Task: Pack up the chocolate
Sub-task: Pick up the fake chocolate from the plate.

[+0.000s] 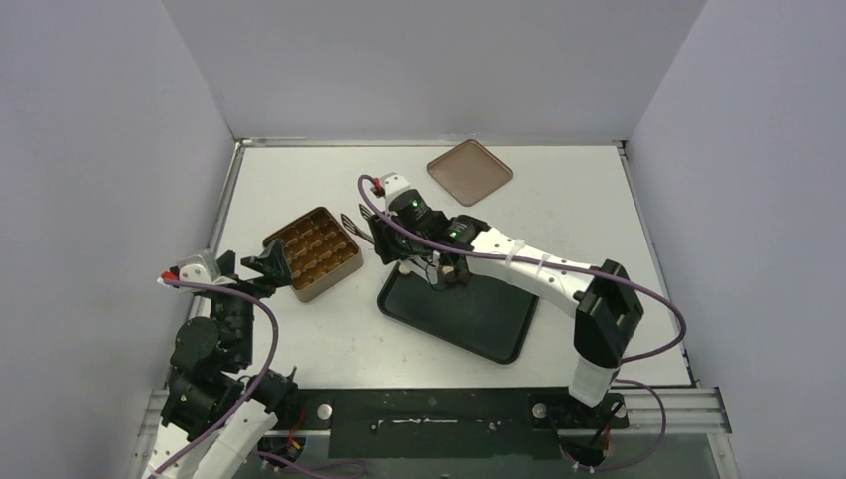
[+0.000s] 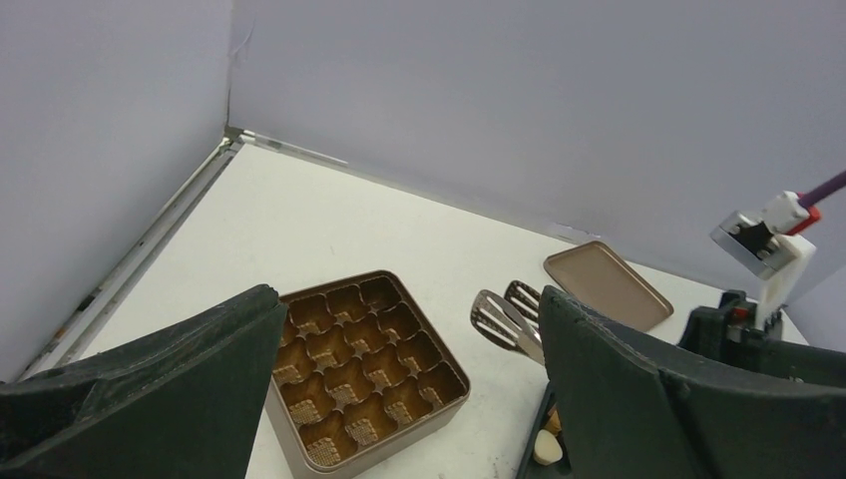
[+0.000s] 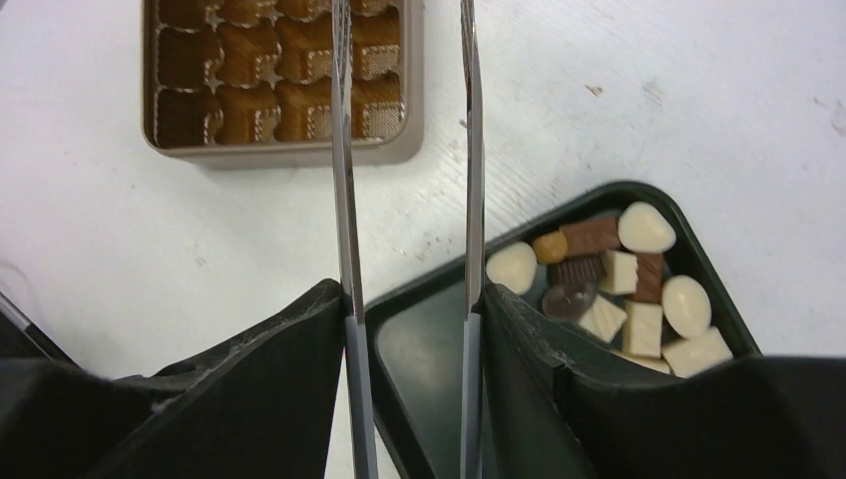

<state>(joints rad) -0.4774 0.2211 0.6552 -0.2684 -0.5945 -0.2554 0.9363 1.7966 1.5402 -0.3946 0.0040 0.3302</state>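
Observation:
Several chocolate pieces, cream-white and brown, lie heaped in a corner of the black tray. One cream piece shows in the left wrist view. The gold-brown tin sits left of the tray, and all its visible cells are empty. My right gripper is shut on metal tongs. The tongs' slotted ends stand apart with nothing between them, just right of the tin. My left gripper is open at the tin's left side and holds nothing.
The flat brown lid lies on the table at the back, right of centre. Walls close the table on the left, the back and the right. The right arm reaches across the black tray.

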